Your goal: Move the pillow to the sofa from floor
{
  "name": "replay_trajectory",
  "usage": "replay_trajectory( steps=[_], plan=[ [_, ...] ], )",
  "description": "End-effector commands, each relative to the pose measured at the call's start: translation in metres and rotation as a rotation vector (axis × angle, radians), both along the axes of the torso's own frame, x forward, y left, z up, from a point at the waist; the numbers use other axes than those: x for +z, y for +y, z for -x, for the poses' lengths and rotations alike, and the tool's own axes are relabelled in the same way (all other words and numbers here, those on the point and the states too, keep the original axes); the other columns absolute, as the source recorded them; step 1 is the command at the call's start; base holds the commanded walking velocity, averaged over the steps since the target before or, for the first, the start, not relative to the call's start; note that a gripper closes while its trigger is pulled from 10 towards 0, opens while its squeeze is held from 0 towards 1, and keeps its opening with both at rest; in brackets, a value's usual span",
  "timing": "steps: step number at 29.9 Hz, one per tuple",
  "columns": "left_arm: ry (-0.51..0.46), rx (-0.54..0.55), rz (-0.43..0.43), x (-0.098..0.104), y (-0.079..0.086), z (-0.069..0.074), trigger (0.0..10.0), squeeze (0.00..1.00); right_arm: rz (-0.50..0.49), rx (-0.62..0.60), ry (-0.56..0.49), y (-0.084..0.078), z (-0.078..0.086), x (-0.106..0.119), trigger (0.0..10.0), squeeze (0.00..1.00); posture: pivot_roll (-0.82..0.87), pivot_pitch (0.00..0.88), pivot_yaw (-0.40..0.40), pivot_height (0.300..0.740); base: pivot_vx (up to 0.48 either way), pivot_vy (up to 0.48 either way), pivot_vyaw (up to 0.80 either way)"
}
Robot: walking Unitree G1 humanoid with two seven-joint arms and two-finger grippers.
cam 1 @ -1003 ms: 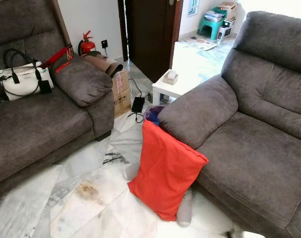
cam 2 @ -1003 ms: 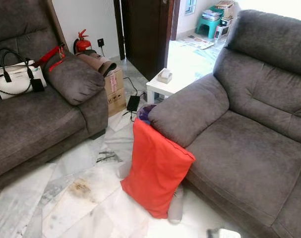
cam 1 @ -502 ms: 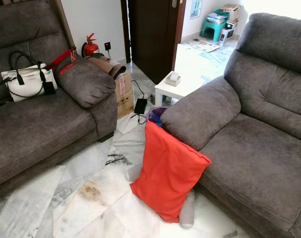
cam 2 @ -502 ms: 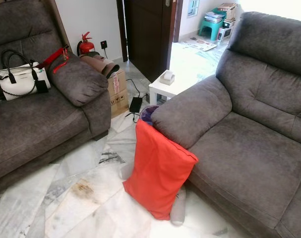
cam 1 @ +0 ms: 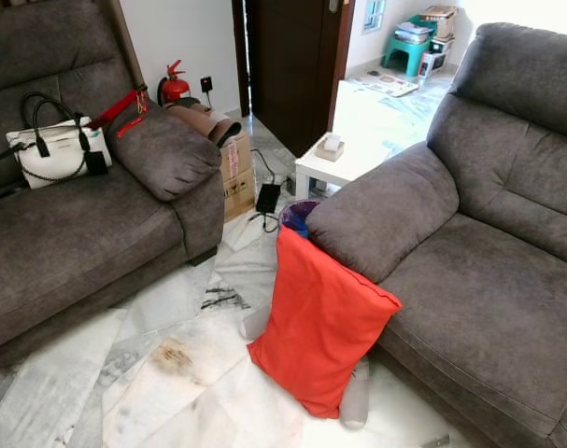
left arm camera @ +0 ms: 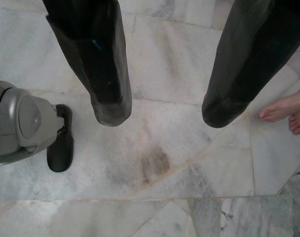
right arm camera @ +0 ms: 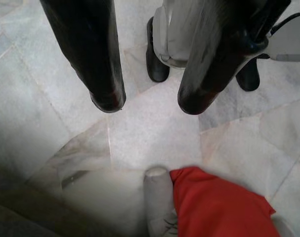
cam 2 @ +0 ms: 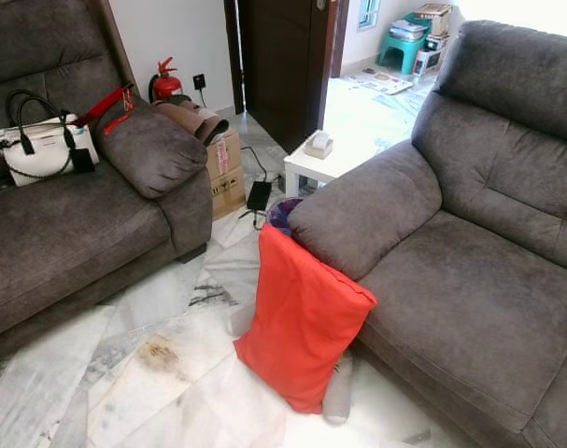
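Both arms hang down, the left end effector and right end effector spread open and empty above the marble floor, while the red pillow leans against the right sofa.

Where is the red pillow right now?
In the eye views, the red pillow stands on the marble floor, leaning against the front corner of the right-hand sofa, just below its armrest.
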State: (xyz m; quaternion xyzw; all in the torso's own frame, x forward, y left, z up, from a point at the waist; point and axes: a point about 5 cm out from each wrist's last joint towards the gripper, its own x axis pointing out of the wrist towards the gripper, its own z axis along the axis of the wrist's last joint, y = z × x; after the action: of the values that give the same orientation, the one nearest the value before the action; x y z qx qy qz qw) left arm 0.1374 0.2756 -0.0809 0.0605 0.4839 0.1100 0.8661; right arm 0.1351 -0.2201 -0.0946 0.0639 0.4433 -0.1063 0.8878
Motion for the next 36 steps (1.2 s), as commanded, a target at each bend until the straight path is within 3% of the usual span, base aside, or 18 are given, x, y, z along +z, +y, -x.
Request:
replay_trajectory(
  steps=[1, 36],
  plan=[
    [0.026, 0.003, -0.002, -0.001, 0.0023, 0.0039, 10.0, 0.0, -0.006, 0.004, 0.018, 0.002, 0.0034, -0.0019, 10.0, 0.0, 0.07, 0.093, 0.033, 0.74, 0.247, 0.0, 0.0],
    [0.021, 0.004, 0.002, -0.0007, 0.002, 0.0028, 10.0, 0.0, -0.012, 0.003, 0.004, 0.006, -0.0034, -0.0005, 10.0, 0.0, 0.07, 0.093, 0.035, 0.74, 0.274, 0.0, 0.0]
  ],
)
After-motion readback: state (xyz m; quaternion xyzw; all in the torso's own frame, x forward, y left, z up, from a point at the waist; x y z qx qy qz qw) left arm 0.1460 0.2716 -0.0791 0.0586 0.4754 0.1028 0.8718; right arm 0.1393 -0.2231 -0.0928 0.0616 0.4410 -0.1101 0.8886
